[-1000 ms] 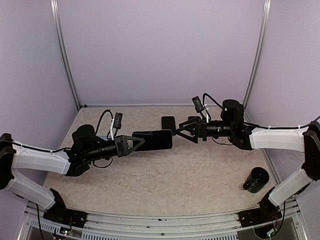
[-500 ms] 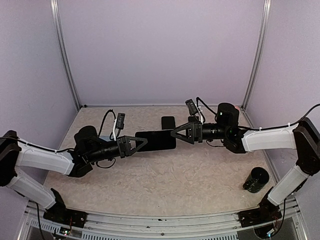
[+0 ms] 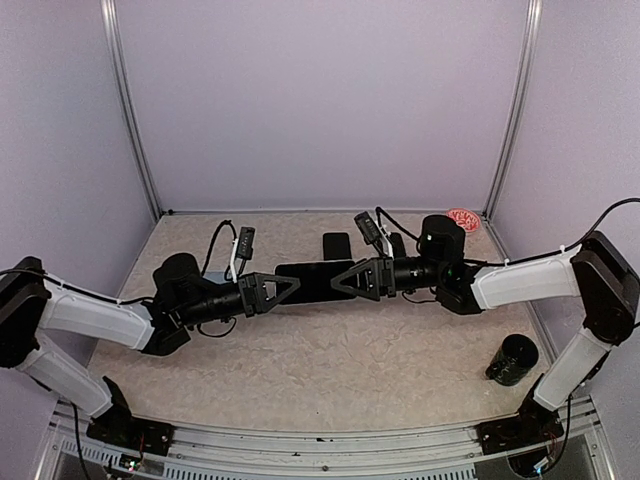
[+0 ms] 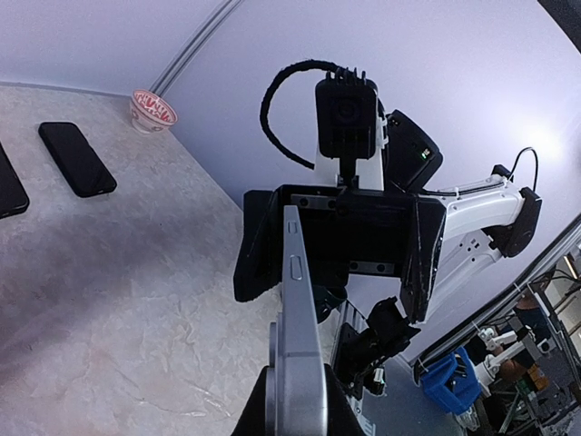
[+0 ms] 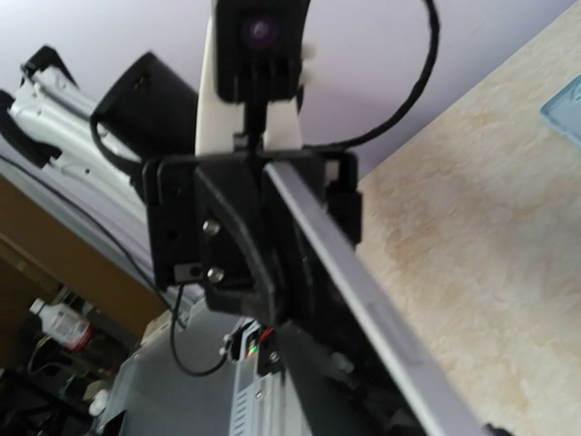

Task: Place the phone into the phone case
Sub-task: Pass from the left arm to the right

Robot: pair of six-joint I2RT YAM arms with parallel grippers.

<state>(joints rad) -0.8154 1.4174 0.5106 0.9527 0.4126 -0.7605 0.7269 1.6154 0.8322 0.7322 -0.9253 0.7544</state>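
Aloft, phone (image 3: 314,282) in left fingers (image 3: 283,288), right fingers (image 3: 351,277) (spread) straddling it

Your left arm (image 3: 90,318) and right arm (image 3: 520,285) both reach inward, tips nearly meeting; left gripper (image 3: 292,284) clamped, right gripper (image 3: 340,281) spread wide.

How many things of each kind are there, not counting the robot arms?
Flat black phone-shaped slabs on table: 2
Silver-edged phone held up: 1
Small red patterned bowl: 1
Black cylinder: 1
Pale blue flat piece: 1
Total: 6
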